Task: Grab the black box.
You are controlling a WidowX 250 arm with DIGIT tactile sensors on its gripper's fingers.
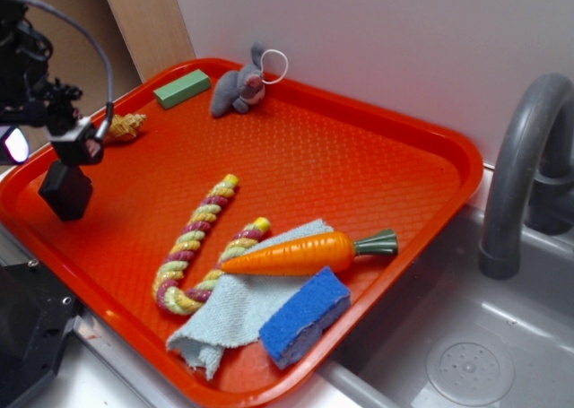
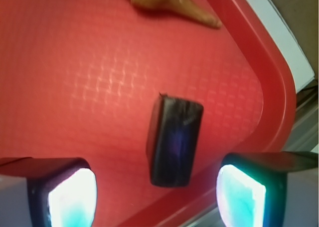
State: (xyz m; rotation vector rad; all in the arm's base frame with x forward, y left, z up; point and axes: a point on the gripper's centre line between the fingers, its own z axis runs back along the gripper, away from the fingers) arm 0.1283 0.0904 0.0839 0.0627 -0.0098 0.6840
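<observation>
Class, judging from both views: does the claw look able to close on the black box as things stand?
Probably not yet. The claw is open with the black box lying below its fingers on the tray, nothing in between.

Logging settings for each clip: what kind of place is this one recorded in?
Probably a toy or mock kitchen sink counter. A grey faucet bends over a grey sink basin with a drain, and beside it a red tray holds a sponge, a cloth and a plastic carrot.

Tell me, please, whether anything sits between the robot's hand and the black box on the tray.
Nothing visible does. In the wrist view the black box lies on bare tray below the open fingers of the hand. The seashell lies well beyond it.
</observation>
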